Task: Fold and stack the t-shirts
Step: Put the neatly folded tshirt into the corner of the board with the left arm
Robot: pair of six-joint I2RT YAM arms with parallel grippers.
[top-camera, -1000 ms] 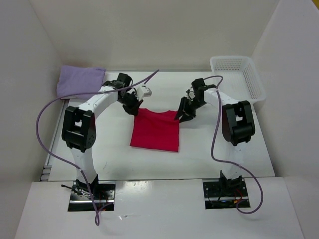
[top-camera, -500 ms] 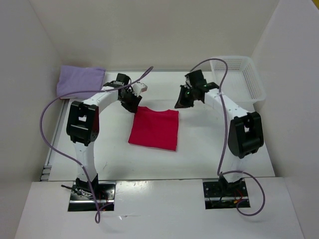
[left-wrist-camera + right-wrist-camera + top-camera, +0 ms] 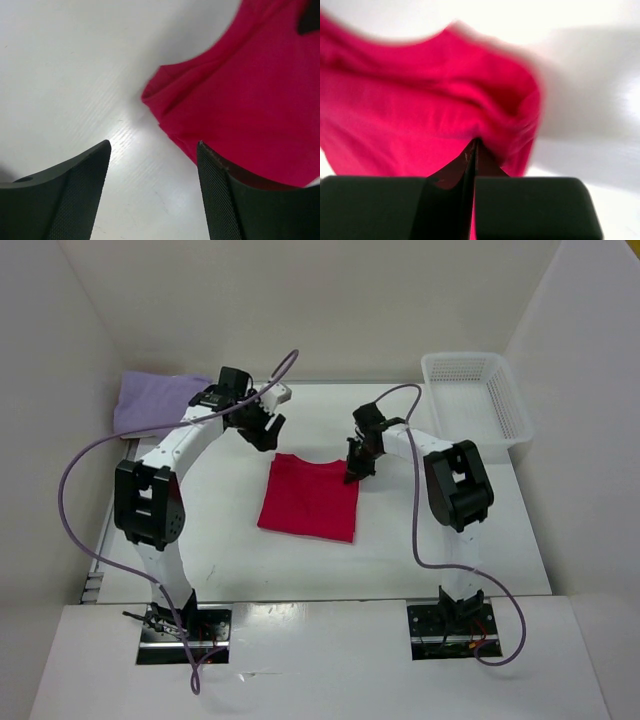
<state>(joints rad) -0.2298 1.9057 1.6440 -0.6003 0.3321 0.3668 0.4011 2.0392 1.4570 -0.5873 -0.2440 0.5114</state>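
Left gripper (image 3: 263, 430): you are holding it just beside the far left corner of the red shirt (image 3: 308, 502), with its jaws standing well apart.
Left fingers (image 3: 75, 195): in the wrist view they are framing bare table (image 3: 60, 75). No cloth is sitting between them, and the shirt's corner is lying just ahead, toward the right-hand finger.
Right gripper (image 3: 354, 470): you are pointing it down at the far right corner of the red shirt, with the tips reaching the cloth.
Right fingers (image 3: 520, 210): they are pressing flat against each other, with only a thin seam between them. The cloth is bunching up right at the tips. The picture is blurring here, so you cannot tell whether any fabric is caught in the seam.
Red shirt: it is lying folded into a rough rectangle in the middle of the table, between the two arms. Its near edge is lying flat and its far edge is sitting slightly rumpled.
Lavender shirt (image 3: 150, 400): it is resting folded at the far left corner of the table, well apart from the red one, and the left arm is crossing in front of its right edge.
Basket (image 3: 520, 418): it is sitting at the far right corner, well apart from both grippers.
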